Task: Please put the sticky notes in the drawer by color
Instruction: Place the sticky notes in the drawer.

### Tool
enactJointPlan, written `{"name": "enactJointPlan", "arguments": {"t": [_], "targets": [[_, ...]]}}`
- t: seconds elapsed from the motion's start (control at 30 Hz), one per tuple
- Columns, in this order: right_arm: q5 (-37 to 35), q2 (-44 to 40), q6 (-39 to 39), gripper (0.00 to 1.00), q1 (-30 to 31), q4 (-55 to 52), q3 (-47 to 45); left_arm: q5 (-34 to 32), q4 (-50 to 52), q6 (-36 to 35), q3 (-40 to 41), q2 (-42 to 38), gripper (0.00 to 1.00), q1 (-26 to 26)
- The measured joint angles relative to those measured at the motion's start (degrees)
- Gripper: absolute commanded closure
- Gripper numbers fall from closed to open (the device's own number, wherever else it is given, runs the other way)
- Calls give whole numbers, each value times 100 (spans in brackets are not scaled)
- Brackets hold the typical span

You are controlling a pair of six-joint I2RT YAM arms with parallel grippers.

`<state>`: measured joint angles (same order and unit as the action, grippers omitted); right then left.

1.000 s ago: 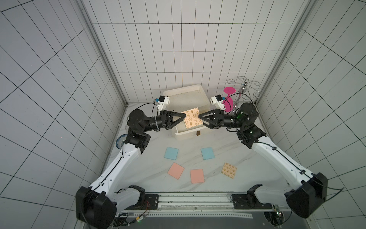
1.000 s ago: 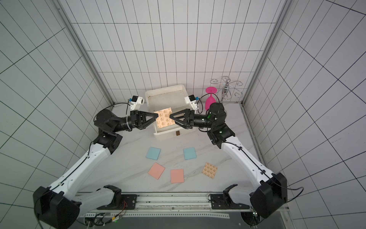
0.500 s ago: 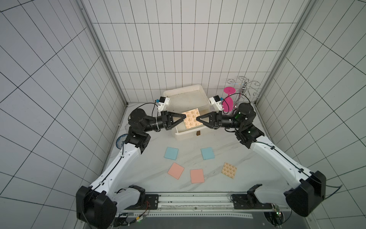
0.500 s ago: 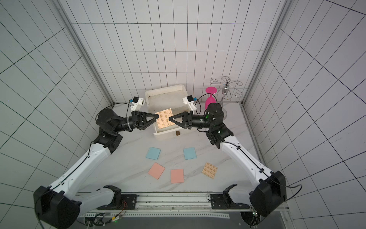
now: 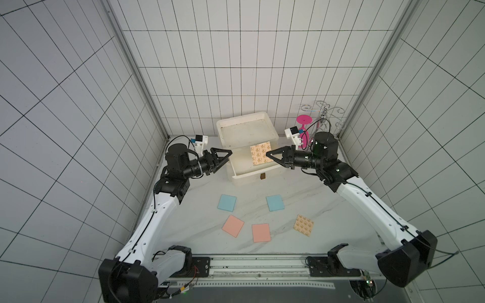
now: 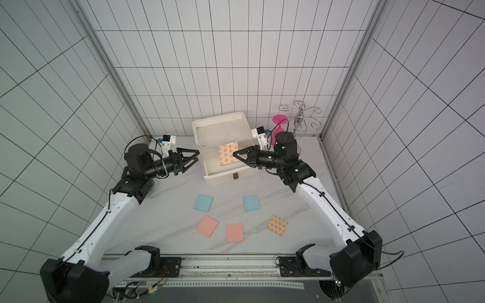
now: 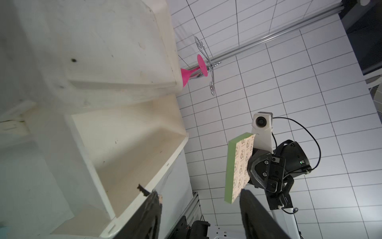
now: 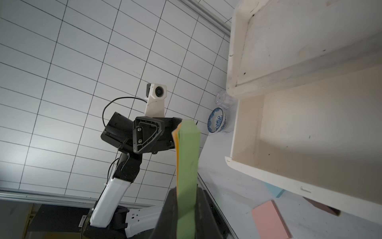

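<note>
1. Tan patterned pad [image 5: 259, 154]: pinched at one edge in the right tool [image 5: 267, 155], held above the chest's [image 5: 242, 118] pulled-out top drawer [image 5: 246, 179], clear of its walls. The pad's sides show green in the left wrist view [image 7: 229, 165].
2. Left tool [image 5: 227, 158]: fingers spread wide, just beside the chest's left side, level with the open drawer.
3. Counter [image 5: 315, 199] in front of the chest:
   - two blue pads [image 5: 227, 202] [image 5: 275, 203] nearest the chest
   - two pink pads [image 5: 233, 226] [image 5: 261, 232] farther out
   - second tan pad [image 5: 303, 225] farther out, off to the right
   - all five lie flat, none touching another
</note>
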<state>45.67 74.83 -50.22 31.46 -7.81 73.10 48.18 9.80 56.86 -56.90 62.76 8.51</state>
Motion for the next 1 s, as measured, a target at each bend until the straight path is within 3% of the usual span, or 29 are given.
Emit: {"name": "enactJointPlan", "arguments": {"t": [0.43, 0.5, 0.67, 0.73, 1.0], "targets": [[-1364, 1338, 872, 100, 76, -841, 363, -472, 833, -702, 173, -264, 37, -4], [-1390, 1432, 916, 93, 81, -839, 372, -470, 855, -721, 208, -264, 36, -4], [-1510, 1652, 1073, 56, 81, -966, 472, -470, 896, -743, 219, -264, 36, -4], [-1633, 1657, 1172, 46, 79, -1093, 651, -470, 896, -743, 221, -271, 36, -4], [-2302, 1375, 1718, 40, -70, -2116, 1008, -470, 918, -776, 251, -367, 36, 13]]}}
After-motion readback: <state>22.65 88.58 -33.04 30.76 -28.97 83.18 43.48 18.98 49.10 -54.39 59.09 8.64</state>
